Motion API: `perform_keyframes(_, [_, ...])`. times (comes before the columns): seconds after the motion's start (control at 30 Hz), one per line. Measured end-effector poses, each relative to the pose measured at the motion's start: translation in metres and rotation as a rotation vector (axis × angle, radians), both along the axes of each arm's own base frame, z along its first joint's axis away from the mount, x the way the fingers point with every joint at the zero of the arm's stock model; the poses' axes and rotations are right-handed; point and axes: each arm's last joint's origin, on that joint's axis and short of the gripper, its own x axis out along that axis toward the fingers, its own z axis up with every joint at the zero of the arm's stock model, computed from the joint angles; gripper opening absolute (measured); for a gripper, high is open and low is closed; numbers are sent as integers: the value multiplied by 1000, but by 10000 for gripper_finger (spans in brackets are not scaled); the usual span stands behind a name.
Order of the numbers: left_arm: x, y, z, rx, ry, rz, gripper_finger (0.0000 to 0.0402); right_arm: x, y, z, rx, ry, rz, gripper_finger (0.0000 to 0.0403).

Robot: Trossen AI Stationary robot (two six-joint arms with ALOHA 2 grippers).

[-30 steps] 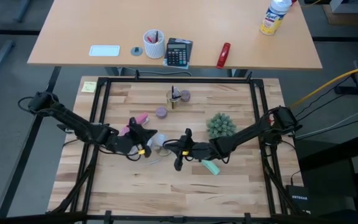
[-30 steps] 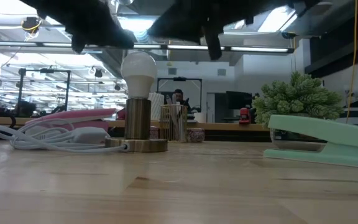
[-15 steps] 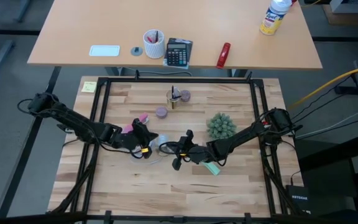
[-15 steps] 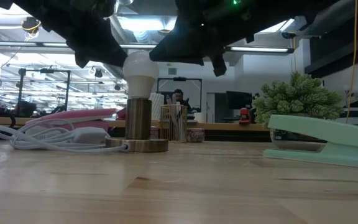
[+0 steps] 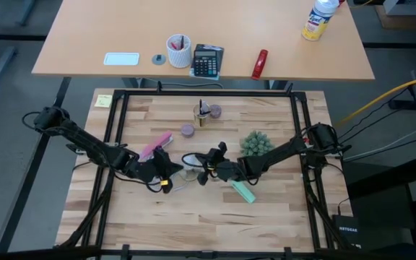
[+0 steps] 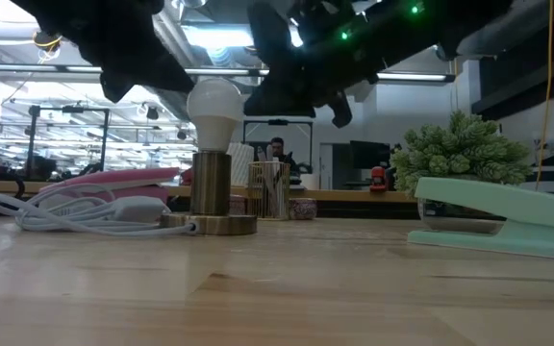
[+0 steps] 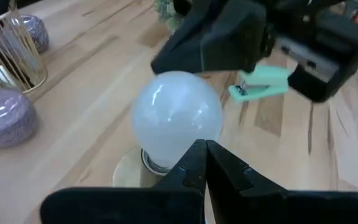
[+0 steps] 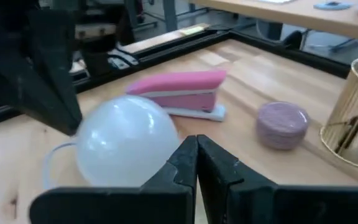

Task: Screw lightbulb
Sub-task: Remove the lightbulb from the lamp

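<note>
In the low view the mint-green stapler (image 6: 508, 223) lies nearest on the wooden bench (image 6: 277, 298), cut off at the picture's edge. Behind it, the lightbulb (image 6: 214, 104) stands upright in a brass socket (image 6: 211, 197) on a round base, with a white cable (image 6: 85, 211) coiled beside it. Both hands hang on either side of the bulb as dark, separate shapes, and their fingertips can be told apart in this view. The wrist views show more: the left hand (image 7: 205, 163) has its fingers pressed together, holding nothing, just before the bulb; the right hand (image 8: 196, 155) is likewise closed and empty, close to the bulb's opposite side. Whether either tip touches the glass cannot be determined. The high view hides the bulb almost wholly under the two hands, yet shows the pink stapler (image 5: 158, 143) beside the left arm and the small green plant (image 5: 256, 145) by the right arm. Farther back stand a gold wire holder (image 5: 201, 114) and two purple discs (image 5: 187, 130).
</note>
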Motion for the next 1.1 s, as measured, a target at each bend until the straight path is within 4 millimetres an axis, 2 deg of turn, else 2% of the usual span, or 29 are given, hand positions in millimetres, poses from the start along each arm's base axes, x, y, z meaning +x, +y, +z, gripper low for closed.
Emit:
perform_keyframes(0.3, [0, -15, 11, 18, -117, -39, 1, 6, -23, 5, -13, -23, -26, 14])
perform_keyframes(0.5, [-2, -12, 22, 121, -184, 32, 1, 0, -14, 36, -61, -111, 44, 14])
perform_keyframes(0.7, [-4, -1, 30, 207, -204, 137, 1, -11, 10, 57, -79, -160, 143, 14])
perform_keyframes(0.9, [1, 17, 26, 219, -163, 215, 1, -14, 31, 47, -50, -141, 213, 14])
perform_keyframes(1.1, [2, 28, 17, 153, -79, 194, 1, -6, 35, 15, -14, -80, 202, 14])
